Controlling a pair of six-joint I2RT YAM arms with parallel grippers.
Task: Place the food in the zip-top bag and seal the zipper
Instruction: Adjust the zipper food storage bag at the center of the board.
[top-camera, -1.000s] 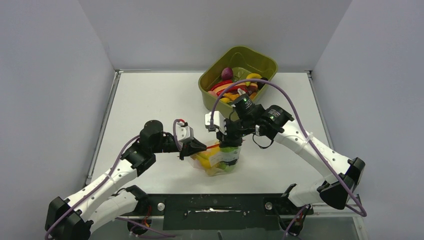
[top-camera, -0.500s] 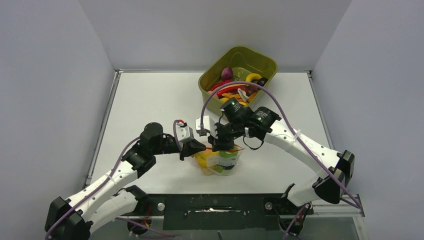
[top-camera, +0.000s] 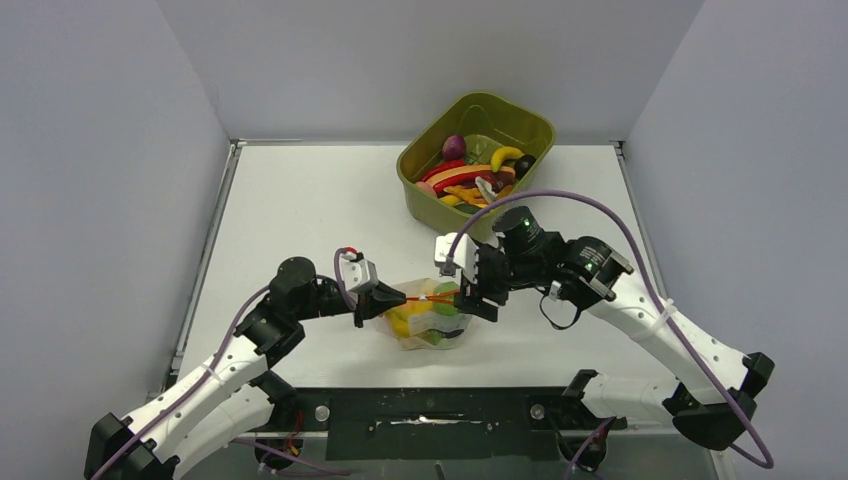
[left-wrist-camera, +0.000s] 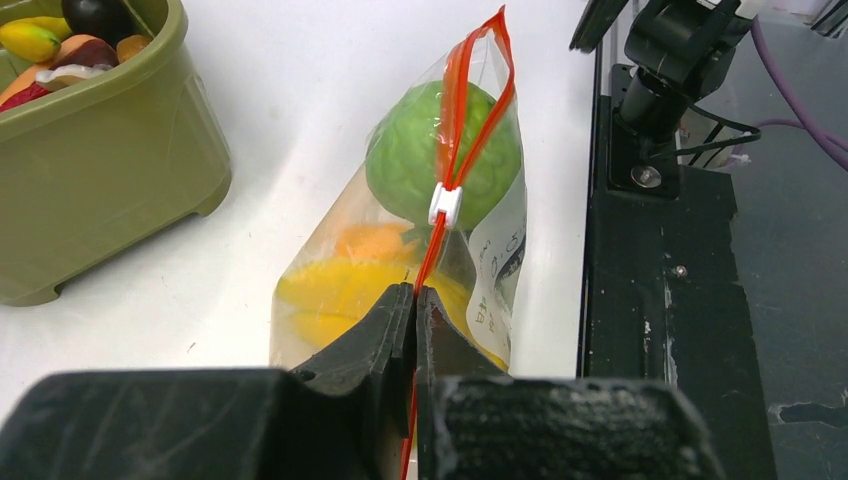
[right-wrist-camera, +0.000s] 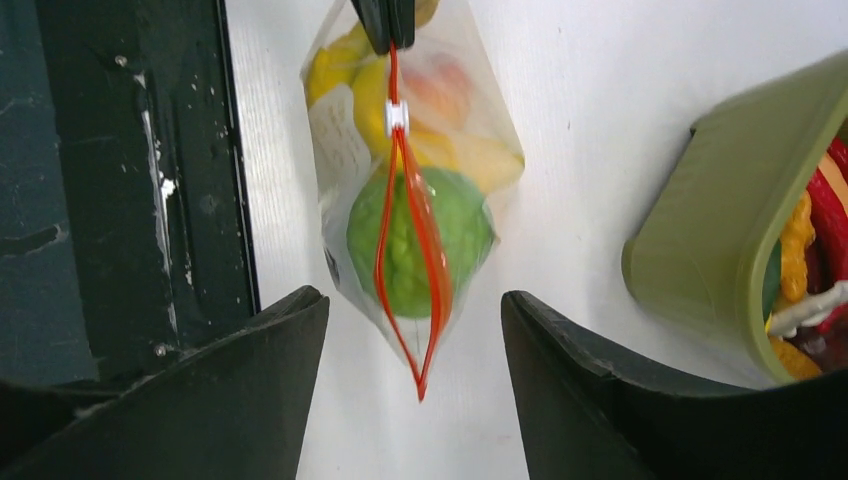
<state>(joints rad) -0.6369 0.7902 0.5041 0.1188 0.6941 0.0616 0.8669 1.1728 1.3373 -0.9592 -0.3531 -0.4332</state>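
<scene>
White table (top-camera: 300, 200) between grey walls (top-camera: 100, 150): left claw (left-wrist-camera: 414, 300) pinches the zipper (left-wrist-camera: 430, 248), right claw (right-wrist-camera: 414, 340) gapes free.

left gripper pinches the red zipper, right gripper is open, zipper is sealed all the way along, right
Not sealed: past the white slider the zipper gapes open over the green fruit, as the right wrist view shows. The left gripper does pinch it; the right gripper is open.

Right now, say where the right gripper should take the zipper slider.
With the right gripper, pinch the white slider across its flat sides, coming from the unsealed end: the zipper stands on edge, the left gripper clamps its sealed end.
</scene>
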